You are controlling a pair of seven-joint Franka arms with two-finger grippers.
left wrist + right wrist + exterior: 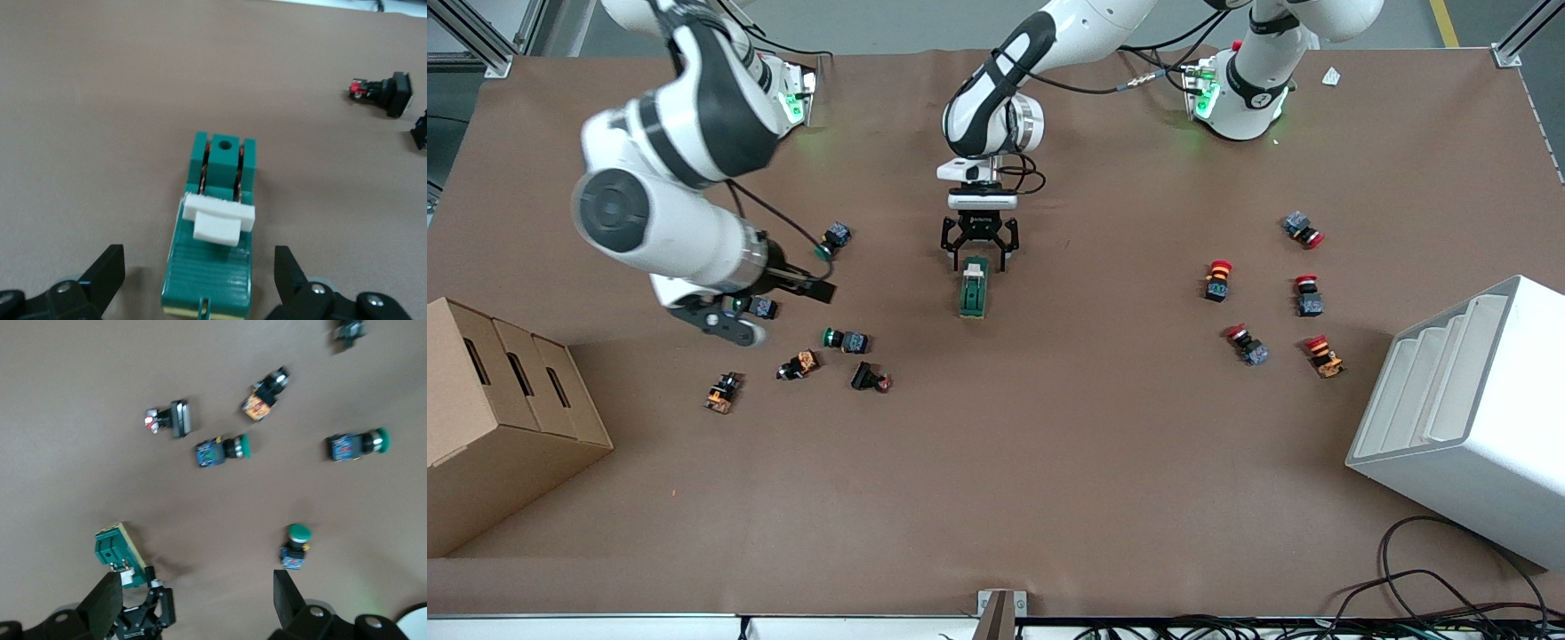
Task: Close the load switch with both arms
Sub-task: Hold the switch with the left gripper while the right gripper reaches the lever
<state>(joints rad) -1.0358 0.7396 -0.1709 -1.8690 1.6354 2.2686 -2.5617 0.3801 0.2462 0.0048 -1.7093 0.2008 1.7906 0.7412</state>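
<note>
The load switch (pixel 974 289) is a dark green block with a white lever (pixel 975 265) at its end farther from the front camera, lying mid-table. My left gripper (pixel 978 250) is open and low over that lever end, one finger on each side, not touching. In the left wrist view the switch (pixel 213 267) lies between the fingers (pixel 107 273), with the white lever (pixel 219 219) across it. My right gripper (pixel 725 322) is open and empty, up over the push buttons toward the right arm's end. Its wrist view shows the switch (pixel 117 553) and the left gripper (pixel 143 613).
Green, orange and red push buttons (pixel 845 340) lie scattered under and near the right gripper. Several red push buttons (pixel 1307 296) lie toward the left arm's end. A cardboard box (pixel 507 418) and a white rack (pixel 1467 418) stand at the table's two ends.
</note>
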